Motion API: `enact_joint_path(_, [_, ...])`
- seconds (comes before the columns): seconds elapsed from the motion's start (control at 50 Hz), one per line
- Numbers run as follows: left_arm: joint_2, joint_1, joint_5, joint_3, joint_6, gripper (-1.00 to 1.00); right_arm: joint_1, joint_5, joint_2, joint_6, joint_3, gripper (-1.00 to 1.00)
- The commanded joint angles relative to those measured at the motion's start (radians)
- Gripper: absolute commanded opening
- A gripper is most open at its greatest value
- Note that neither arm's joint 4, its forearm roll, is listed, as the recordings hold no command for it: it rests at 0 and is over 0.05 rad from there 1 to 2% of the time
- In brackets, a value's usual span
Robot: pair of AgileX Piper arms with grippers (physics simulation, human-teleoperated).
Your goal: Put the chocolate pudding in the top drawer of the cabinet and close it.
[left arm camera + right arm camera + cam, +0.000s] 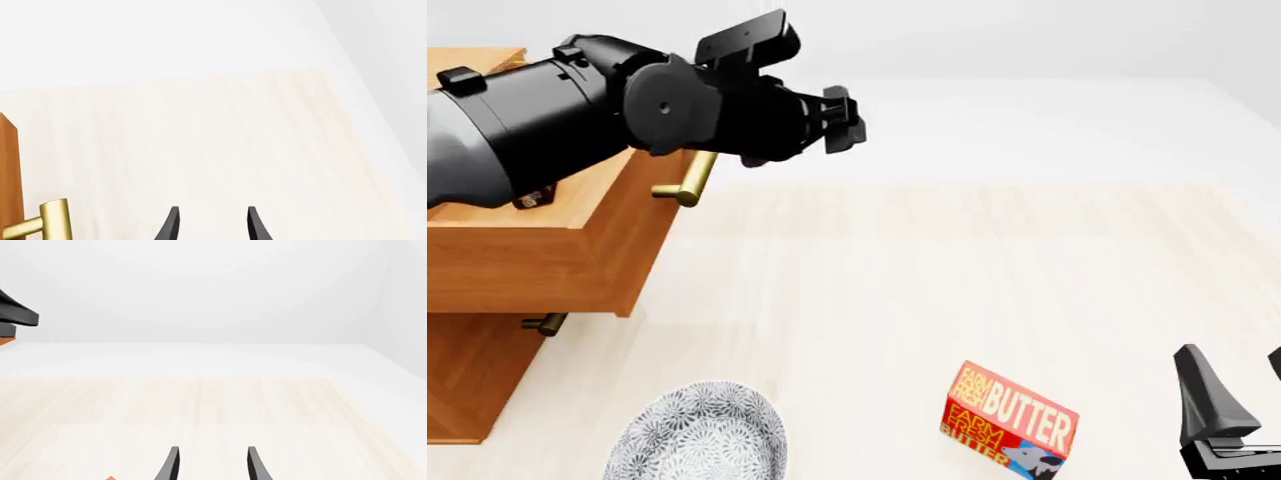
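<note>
The cabinet (481, 380) stands at the left. Its top drawer (574, 255) is pulled out, brass handle (689, 180) facing the table. My left arm lies over the drawer and hides part of its inside. The chocolate pudding is partly visible inside the drawer. My left gripper (843, 120) hovers just past the handle, above the table. In the left wrist view that gripper (212, 226) is open and empty, with the handle (47, 220) and the drawer front (8, 170) beside it. My right gripper (1238, 385) is low at the front right, and the right wrist view shows it (212, 465) open and empty.
A red "Farm Fresh Butter" box (1010, 418) lies near the front, left of my right gripper. A grey patterned plate (701, 435) sits at the front beside the cabinet. The lower drawer's handle (545, 323) shows under the open drawer. Pale wooden tabletop (961, 270) stretches beyond.
</note>
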Motion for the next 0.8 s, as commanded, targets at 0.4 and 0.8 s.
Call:
enact_joint_path(0.4, [-0.019,0.018,-0.077,0.101,-0.063,1.00,0.000,0.000,0.000,0.000,0.000,1.00])
enact_joint_path(0.8, [-0.026,0.062,-0.128,0.177,-0.081,1.00,0.000,0.000,0.000,0.000,0.000,1.00])
